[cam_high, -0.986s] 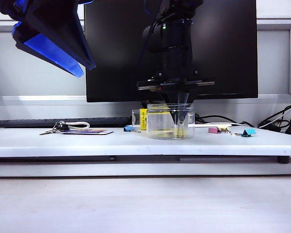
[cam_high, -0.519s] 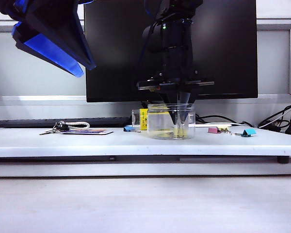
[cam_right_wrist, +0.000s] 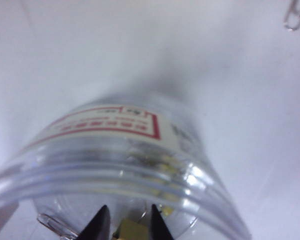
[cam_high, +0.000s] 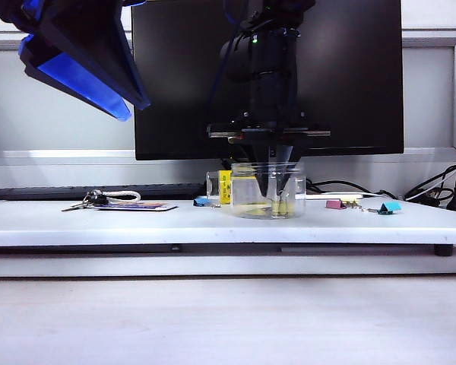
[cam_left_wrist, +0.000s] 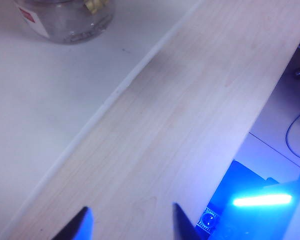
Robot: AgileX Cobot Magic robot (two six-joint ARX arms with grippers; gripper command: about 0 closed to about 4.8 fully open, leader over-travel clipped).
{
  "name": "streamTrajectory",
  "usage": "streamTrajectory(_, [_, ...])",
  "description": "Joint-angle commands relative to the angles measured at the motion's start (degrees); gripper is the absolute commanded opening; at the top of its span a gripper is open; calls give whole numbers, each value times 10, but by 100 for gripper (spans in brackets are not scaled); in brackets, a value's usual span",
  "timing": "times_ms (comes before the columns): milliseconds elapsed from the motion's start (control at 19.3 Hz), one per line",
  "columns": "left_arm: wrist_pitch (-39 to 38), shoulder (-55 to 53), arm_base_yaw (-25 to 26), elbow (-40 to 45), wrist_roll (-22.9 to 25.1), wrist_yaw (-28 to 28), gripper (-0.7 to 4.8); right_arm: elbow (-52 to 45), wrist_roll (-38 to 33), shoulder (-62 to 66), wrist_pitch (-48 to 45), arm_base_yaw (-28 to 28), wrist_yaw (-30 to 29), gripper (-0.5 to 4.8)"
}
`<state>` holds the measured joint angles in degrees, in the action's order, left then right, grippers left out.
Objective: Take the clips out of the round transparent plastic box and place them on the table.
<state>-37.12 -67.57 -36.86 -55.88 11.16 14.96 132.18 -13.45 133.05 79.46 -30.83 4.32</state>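
Note:
The round transparent plastic box (cam_high: 251, 190) stands upright mid-table (cam_high: 137, 220), its white label (cam_right_wrist: 115, 125) facing the right wrist camera. Pale-yellow clips (cam_high: 283, 207) lie on its bottom. My right gripper (cam_high: 277, 199) reaches straight down into the box. Its jaws (cam_right_wrist: 128, 216) stand apart, open, with one yellow clip (cam_right_wrist: 132, 231) lying between the fingertips. My left gripper (cam_high: 83, 61) hangs high at the upper left, far from the box. Its jaws (cam_left_wrist: 130, 220) are about half open and hold nothing. The left wrist view catches the box (cam_left_wrist: 65, 20) and a clip (cam_left_wrist: 95, 5) at the frame's edge.
Keys on a card (cam_high: 99, 199) lie at the left. A yellow-labelled bottle (cam_high: 219, 186) and small blue clip (cam_high: 203, 201) sit just behind the box. Pink (cam_high: 335, 204) and teal (cam_high: 390, 206) clips lie to the right. A monitor (cam_high: 175, 76) stands behind. A paperclip (cam_right_wrist: 292, 17) lies on the table.
Inside the box the right gripper's fingers have spread apart, and its wrist has shifted slightly left. The left arm has stayed still.

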Motion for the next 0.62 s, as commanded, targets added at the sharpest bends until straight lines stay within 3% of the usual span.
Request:
streamTrajectory(52, [4, 1, 0, -2, 5, 3, 214, 2, -8, -5, 2, 0, 0, 110])
streamTrajectory(208, [4, 1, 0, -2, 5, 3, 214, 2, -16, -5, 2, -1, 8, 117])
streamTrajectory(311, [3, 1, 0, -2, 5, 3, 214, 2, -15, -8, 2, -10, 50, 117])
streamTrajectory(623, [-1, 1, 0, -2, 4, 4, 214, 1, -16, -14, 2, -16, 63, 117])
